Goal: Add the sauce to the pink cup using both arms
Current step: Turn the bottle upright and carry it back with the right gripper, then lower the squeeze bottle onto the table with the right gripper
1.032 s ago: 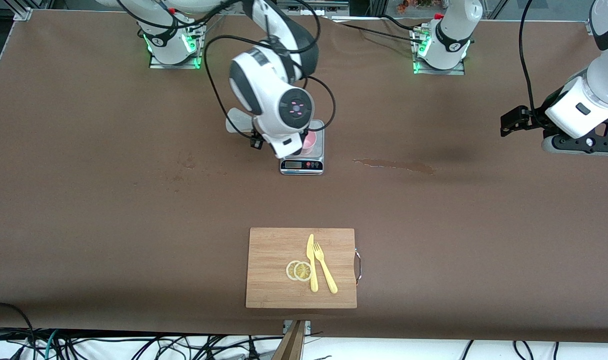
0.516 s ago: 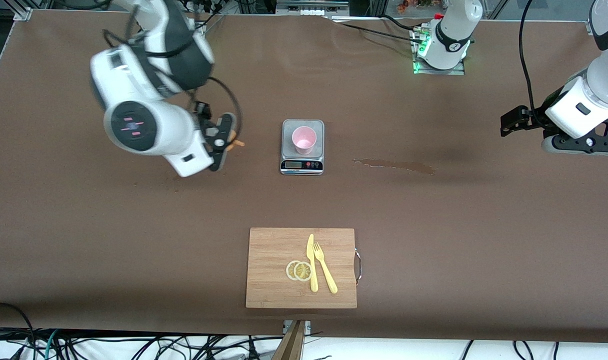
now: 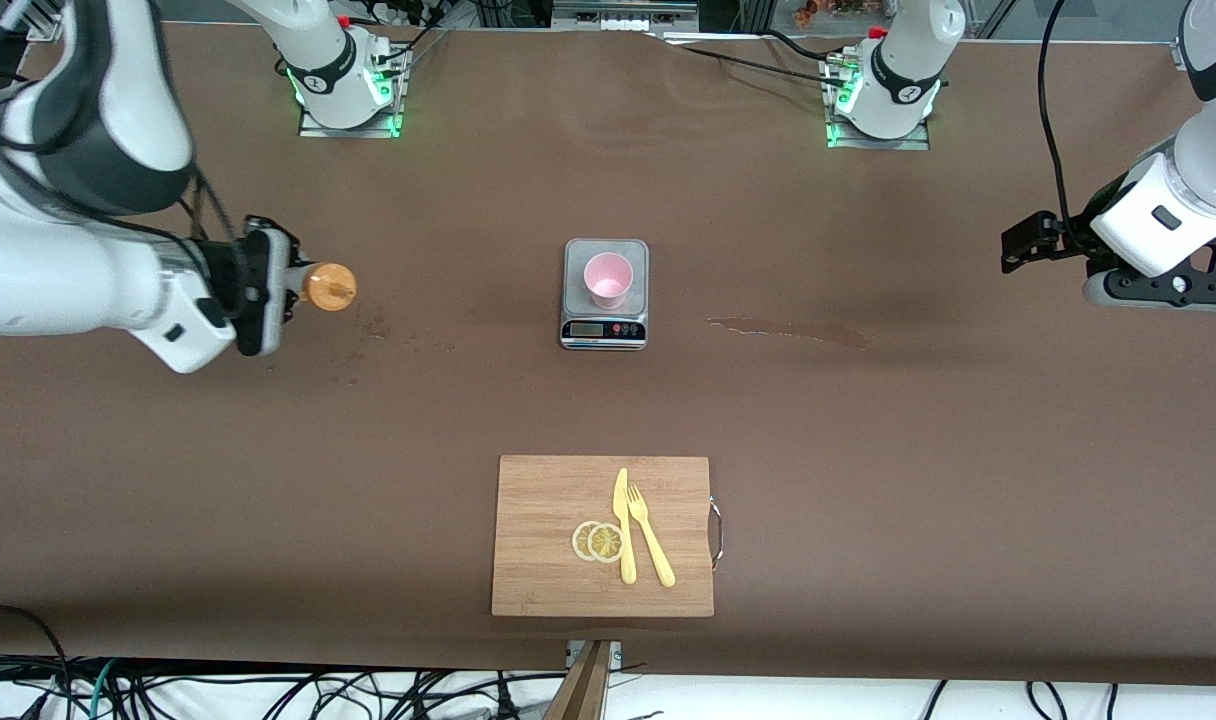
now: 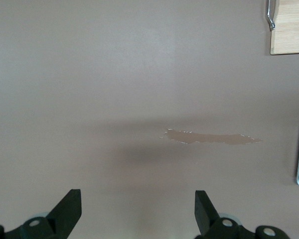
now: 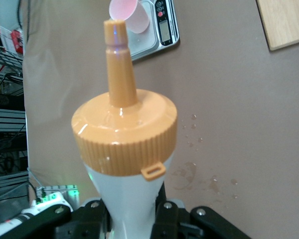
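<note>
The pink cup [image 3: 608, 279] stands upright on a small kitchen scale [image 3: 605, 335] near the middle of the tabletop [image 3: 868, 450]. Well away from the scale, toward the right arm's end, the right hand [image 3: 286, 286] is clamped on the sauce bottle [image 3: 328, 286], its orange cap [image 5: 124, 132] and nozzle pointing toward the scale. The left hand [image 3: 1018, 243] waits with fingers [image 4: 70, 209] spread and empty, over bare tabletop toward the left arm's end. A brown smear [image 3: 788, 331] lies beside the scale; a wooden cutting board [image 3: 548, 540] lies nearer the front camera than the scale.

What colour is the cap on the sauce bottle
Orange. The sauce bottle's cap and nozzle show best in the right wrist view, above the whitish body.
</note>
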Robot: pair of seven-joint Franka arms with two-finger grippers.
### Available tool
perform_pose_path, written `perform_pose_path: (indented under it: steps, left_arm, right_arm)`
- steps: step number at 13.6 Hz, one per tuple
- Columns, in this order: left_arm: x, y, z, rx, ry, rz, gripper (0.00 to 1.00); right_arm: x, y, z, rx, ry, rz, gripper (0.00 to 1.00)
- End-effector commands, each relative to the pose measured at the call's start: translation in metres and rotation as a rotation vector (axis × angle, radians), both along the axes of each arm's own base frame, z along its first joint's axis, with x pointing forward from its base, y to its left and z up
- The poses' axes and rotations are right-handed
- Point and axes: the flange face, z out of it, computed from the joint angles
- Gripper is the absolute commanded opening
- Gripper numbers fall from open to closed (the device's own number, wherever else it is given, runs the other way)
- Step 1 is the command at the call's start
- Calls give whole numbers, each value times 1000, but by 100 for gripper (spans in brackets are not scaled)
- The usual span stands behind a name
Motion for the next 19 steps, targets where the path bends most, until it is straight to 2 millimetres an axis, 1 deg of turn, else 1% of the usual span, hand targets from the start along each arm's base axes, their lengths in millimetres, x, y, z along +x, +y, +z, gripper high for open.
perform_pose_path:
  steps: [1,2,3,4,5,7,8,9,12,15,16,19]
  left_arm:
    - [-4,1,6,-11,-1,1,100]
    - [-4,1,6,-11,-1,1,100]
    - [-4,1,6,-11,-1,0,100]
    - [-4,1,6,-11,-1,0,100]
    - [-4,1,6,-11,-1,0,100]
    - [-4,1,6,-12,-1,1,100]
    - [-4,0,6,-11,-1,-2,100]
    - [-4,-1,7,-11,-2,-2,100]
    - [-4,0,6,-12,-1,-2,100]
    - [-4,-1,6,-12,-1,-3,100]
    - [-4,1,7,-13,-2,-2,100]
    - [-4,-1,7,-13,-2,-5,100]
  right_arm:
    - [-21,-60,-22,176,-49,39,12]
    - [-24,-77,-36,241,-67,68,12]
    - [-28,-98,-51,293,-90,80,12]
    - [-31,-113,-65,336,-123,98,12]
    - [-35,-125,-81,383,-154,116,12]
    - [-49,-146,-114,463,-197,141,12]
    - [-55,-156,-127,490,-226,160,12]
    - [-60,-163,-141,514,-244,178,14]
    - [-64,-181,-191,608,-273,216,14]
    - [-63,-183,-246,702,-306,206,14]
    - [-65,-186,-260,716,-310,196,14]
    - [-69,-183,-297,776,-324,190,15]
